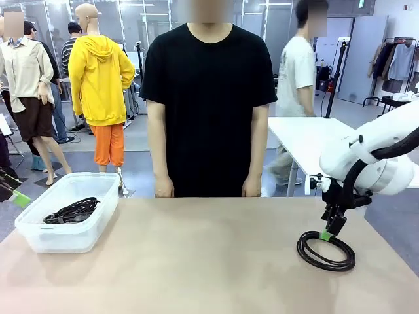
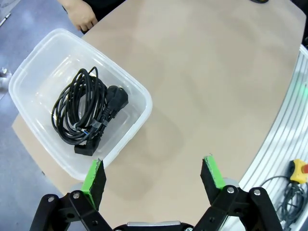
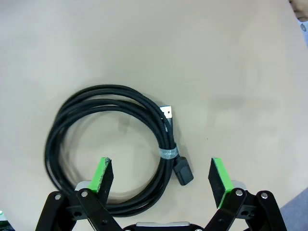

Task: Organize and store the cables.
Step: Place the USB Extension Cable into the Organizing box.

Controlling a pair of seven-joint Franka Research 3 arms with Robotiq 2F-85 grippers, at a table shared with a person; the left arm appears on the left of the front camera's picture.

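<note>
One coiled black cable (image 1: 325, 251) lies on the tan table at the right. My right gripper (image 1: 329, 233) hangs just above its rim, open. In the right wrist view that cable (image 3: 113, 144) has a taped band and a small plug, and this side of the coil sits between the open gripper's (image 3: 161, 174) green fingers. Another coiled cable (image 1: 73, 210) with plugs rests inside the clear plastic bin (image 1: 39, 239) at the left. My left gripper (image 2: 153, 173) is open and holds nothing, above the table beside the bin (image 2: 139, 96) and its cable (image 2: 79, 113); its green tip (image 1: 19, 198) shows at the left edge.
A person in a black shirt stands at the far side, hands (image 1: 163, 188) at the table edge; one hand (image 2: 79, 15) is near the bin. A red stop button (image 2: 299, 169) and a metal rail lie off the table's near side.
</note>
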